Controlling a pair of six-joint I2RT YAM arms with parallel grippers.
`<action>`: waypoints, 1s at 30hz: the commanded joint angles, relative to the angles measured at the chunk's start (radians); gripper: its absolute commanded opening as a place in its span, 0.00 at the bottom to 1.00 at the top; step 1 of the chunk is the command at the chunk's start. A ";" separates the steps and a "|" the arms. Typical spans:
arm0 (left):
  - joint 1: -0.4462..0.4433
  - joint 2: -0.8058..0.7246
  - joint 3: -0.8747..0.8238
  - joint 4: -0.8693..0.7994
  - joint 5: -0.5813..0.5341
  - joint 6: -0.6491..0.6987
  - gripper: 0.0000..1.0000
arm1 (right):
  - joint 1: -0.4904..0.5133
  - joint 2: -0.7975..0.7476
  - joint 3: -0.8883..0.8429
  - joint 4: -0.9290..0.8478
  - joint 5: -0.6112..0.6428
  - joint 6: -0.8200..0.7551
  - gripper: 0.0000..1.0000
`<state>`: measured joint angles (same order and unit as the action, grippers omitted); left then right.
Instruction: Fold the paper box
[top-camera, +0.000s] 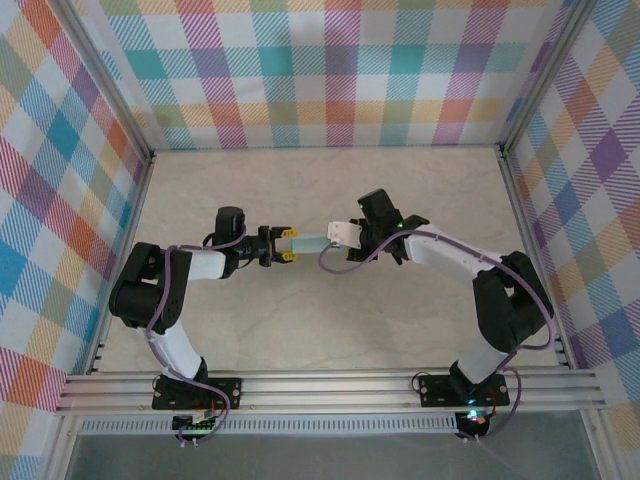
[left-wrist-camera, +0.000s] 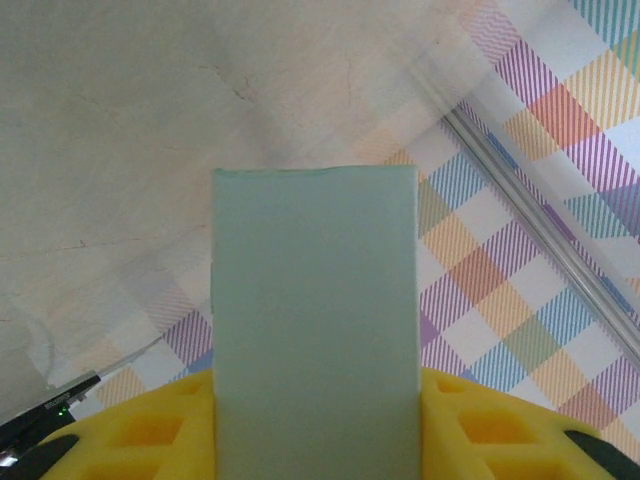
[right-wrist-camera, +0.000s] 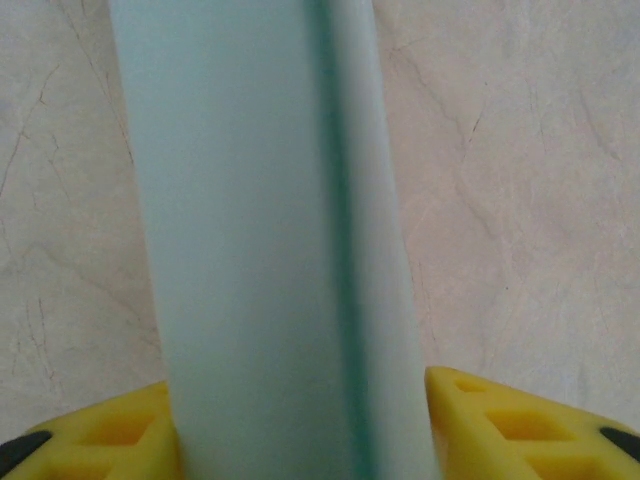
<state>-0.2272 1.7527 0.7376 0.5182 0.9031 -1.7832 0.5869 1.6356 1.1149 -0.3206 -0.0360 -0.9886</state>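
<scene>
You have the paper box (top-camera: 312, 242) lifted off the table (top-camera: 330, 180) and strung between the two arms at mid-workspace, its long axis running from one wrist to the other. That placement makes sense: with the card in the air, neither flap is pinned against the surface, and each arm can work one end while the other steadies it. Your left gripper (top-camera: 287, 247) is partly closed on the left end; in its wrist view the yellow fingers (left-wrist-camera: 500, 430) sit tight to either side of a flat mint face whose far edge is square and clean. Your right gripper (top-camera: 343, 233) is at the opposite end, and its fingers (right-wrist-camera: 500, 420) are still closing around both edges of the card at a middling width – a loose bracket, as far as the close view shows, not yet a grip. That same view shows a dark crease running lengthwise down the card, so the body appears already formed into a sleeve. My judgement is that the end flaps are what remain, though they are not visible here.
</scene>
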 joint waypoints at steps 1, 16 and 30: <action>0.000 -0.031 0.025 -0.055 0.012 0.054 0.35 | 0.001 0.002 0.037 -0.035 -0.017 0.005 0.51; 0.035 -0.224 0.318 -0.968 -0.322 0.868 1.00 | -0.005 -0.050 0.013 -0.087 -0.059 0.077 0.42; 0.020 -0.470 0.172 -0.654 -0.800 1.783 1.00 | -0.078 -0.148 -0.040 -0.215 -0.222 0.165 0.41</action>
<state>-0.2024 1.3403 0.9829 -0.3103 0.1322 -0.2966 0.5266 1.5234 1.0943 -0.4870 -0.1783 -0.8486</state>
